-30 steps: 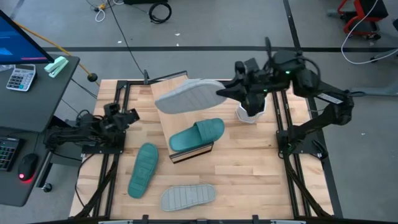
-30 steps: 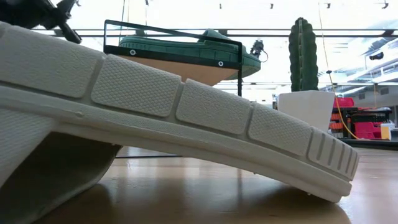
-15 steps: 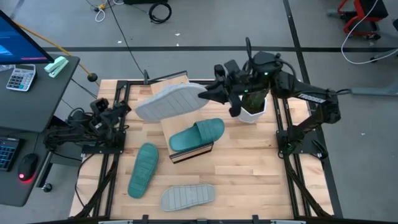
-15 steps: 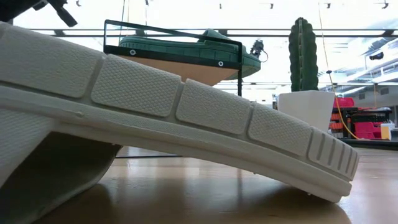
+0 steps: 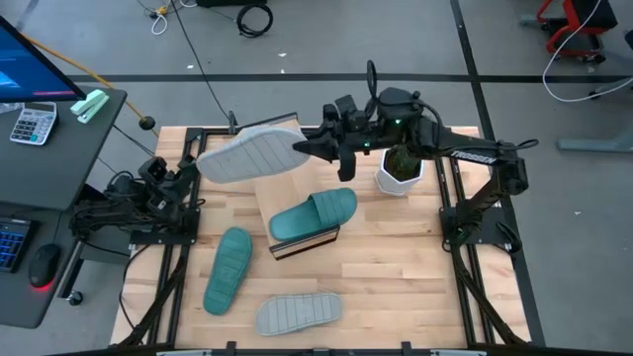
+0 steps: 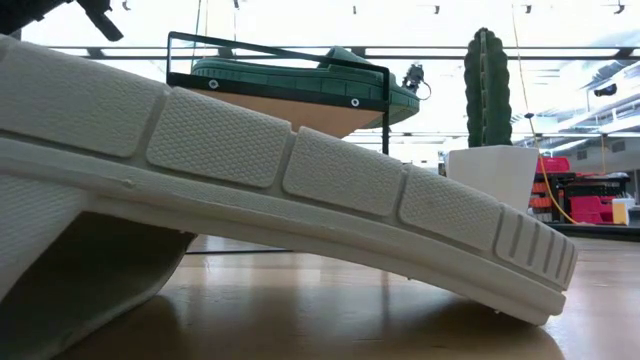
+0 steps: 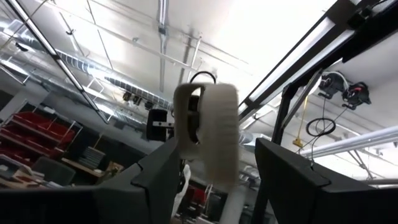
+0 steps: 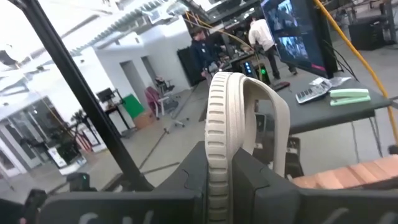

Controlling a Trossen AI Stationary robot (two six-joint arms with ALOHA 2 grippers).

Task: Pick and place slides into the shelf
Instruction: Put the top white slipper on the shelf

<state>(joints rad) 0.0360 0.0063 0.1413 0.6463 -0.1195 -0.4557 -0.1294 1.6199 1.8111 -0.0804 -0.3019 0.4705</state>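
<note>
Above the slatted wooden tabletop (image 5: 396, 257), the right gripper (image 5: 302, 150) clamps 1 pale grey ribbed rubber slide (image 5: 245, 156); the left gripper (image 5: 186, 174) gapes, holding nothing.

Right gripper (image 5: 309, 148) pinches end of grey slide (image 5: 247, 157), held sole up above far part of table (image 5: 386, 257). Left gripper (image 5: 188, 176) sits near slide's other end, not touching. Shelf (image 5: 297, 237) lies mid-table with teal slide (image 5: 314, 215) on it. Second teal slide (image 5: 227, 270) and second grey slide (image 5: 299, 312) lie sole up near front. Plant pot (image 5: 400, 170) beside right arm.
</note>
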